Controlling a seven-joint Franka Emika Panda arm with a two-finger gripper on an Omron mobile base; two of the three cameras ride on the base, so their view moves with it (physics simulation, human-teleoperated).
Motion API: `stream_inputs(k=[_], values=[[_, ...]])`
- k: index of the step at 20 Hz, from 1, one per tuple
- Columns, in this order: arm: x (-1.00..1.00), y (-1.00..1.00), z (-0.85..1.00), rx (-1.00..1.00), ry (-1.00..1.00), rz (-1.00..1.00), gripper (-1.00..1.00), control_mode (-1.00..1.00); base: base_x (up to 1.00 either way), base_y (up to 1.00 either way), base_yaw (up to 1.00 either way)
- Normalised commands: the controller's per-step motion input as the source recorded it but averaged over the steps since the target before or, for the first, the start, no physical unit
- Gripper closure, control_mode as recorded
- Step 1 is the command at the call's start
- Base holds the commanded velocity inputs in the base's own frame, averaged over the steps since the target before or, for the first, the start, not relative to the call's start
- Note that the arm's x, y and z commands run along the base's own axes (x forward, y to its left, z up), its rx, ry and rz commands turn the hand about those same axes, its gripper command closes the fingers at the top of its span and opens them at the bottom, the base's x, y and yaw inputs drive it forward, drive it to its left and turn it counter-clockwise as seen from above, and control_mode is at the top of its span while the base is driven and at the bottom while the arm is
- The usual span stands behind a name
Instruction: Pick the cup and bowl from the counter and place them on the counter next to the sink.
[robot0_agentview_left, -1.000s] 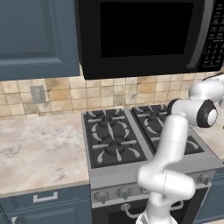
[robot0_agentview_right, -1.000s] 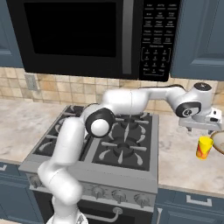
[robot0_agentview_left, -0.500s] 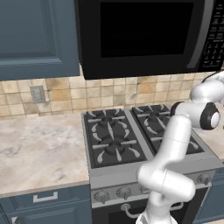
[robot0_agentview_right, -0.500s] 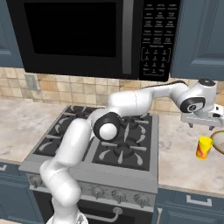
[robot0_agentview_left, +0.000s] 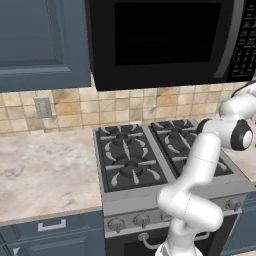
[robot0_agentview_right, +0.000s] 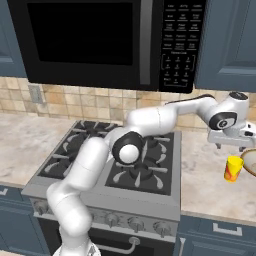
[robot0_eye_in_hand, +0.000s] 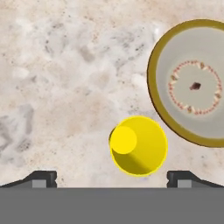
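The hand (robot0_eye_in_hand: 112, 177) hangs over the beige marbled stone surface (robot0_eye_in_hand: 57, 78) with its fingers spread wide and nothing between them. Seen from the hand, the small yellow cup with an orange-red tint (robot0_eye_in_hand: 138, 145) stands upright just ahead of the fingertips, between their two lines but nearer the right one. Beyond it, close by its rim but apart from it, lies the shallow round bowl with a beige speckled inside and a tan-brown rim (robot0_eye_in_hand: 194, 83).

The step in hand looks like the approach to the cup. To do it well, the hand should shift a little towards the cup so that it sits midway between the fingers, then descend straight, keeping the far finger out of the bowl's rim. Closing low on the cup's wall should steady so small and light a thing against tipping.

From the right base, the hand (robot0_agentview_right: 231, 142) hovers above the cup (robot0_agentview_right: 232, 168), which stands right of the black gas stovetop (robot0_agentview_right: 125, 160), with the bowl's edge (robot0_agentview_right: 250, 162) at the frame's margin.

Against the earlier pictures, the wrist has swung further right and now sits more nearly over the cup; cup and bowl have not moved.
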Motion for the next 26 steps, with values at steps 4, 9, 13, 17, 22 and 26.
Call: stream_inputs(k=[4, 9, 13, 17, 22, 26], values=[[0.03, 0.0, -0.26, 0.0, 0.01, 0.04, -1.0, -1.0, 0.0, 0.0, 0.0], [0.03, 0.0, -0.27, 0.0, 0.0, 0.04, -1.0, -1.0, 0.0, 0.0, 0.0], [0.02, 0.0, -0.31, 0.0, 0.0, 0.03, -1.0, -1.0, 0.0, 0.0, 0.0], [0.02, 0.0, -0.26, 0.0, 0.0, 0.04, -1.0, -1.0, 0.0, 0.0, 0.0], [0.03, 0.0, -0.25, 0.0, 0.0, 0.04, -1.0, -1.0, 0.0, 0.0, 0.0], [0.06, 0.0, -0.21, 0.0, 0.0, 0.04, -1.0, -1.0, 0.0, 0.0, 0.0]])
